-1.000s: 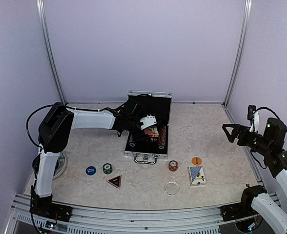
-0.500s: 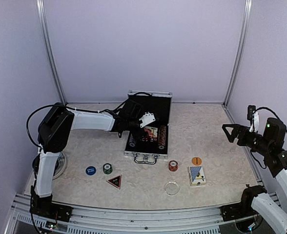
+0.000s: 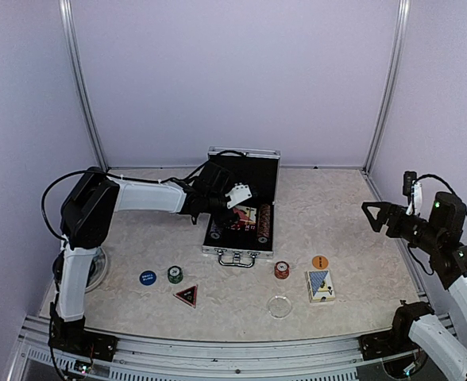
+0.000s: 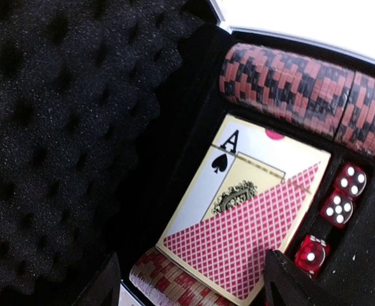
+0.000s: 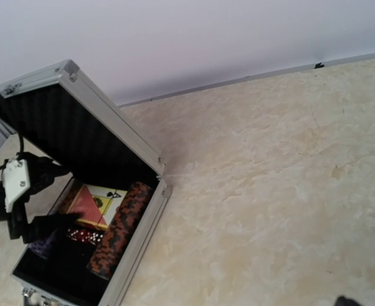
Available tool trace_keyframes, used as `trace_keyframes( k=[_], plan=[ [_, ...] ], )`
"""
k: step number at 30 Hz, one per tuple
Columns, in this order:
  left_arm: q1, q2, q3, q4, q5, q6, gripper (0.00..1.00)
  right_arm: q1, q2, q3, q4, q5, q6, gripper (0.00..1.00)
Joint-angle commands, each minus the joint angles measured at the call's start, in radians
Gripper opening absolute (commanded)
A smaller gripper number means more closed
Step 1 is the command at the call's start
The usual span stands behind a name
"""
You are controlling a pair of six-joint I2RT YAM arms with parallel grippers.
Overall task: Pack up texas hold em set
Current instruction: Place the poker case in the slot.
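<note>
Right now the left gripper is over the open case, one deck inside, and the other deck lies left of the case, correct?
No: the top view shows the other deck right of the case, not left. The left gripper is over the open case, and one deck is inside.

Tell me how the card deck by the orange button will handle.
The card deck looks boxed and flat: probably stiff, light, unlikely to roll. Lying flat on the table, it may slide if pushed, leaving thin edges to grip.
</note>
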Motion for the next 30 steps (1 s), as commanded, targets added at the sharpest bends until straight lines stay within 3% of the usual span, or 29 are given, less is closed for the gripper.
trace_keyframes(
  k=[1, 9, 18, 30],
  plan=[
    [-0.001, -0.041, 0.008, -0.087, 0.001, -0.016, 0.74, -0.011, -0.009, -0.004, 0.020, 0.000, -0.003, 0.99],
    [-0.013, -0.039, 0.023, -0.157, -0.004, -0.036, 0.71, -0.011, -0.010, -0.005, 0.021, -0.002, -0.004, 0.99],
    [-0.014, 0.001, 0.031, -0.058, -0.113, -0.054, 0.67, -0.011, -0.007, -0.003, 0.020, -0.004, -0.004, 0.99],
    [-0.023, 0.092, 0.099, -0.075, -0.085, -0.066, 0.58, -0.011, 0.004, -0.002, 0.020, -0.002, -0.007, 0.99]
  ],
)
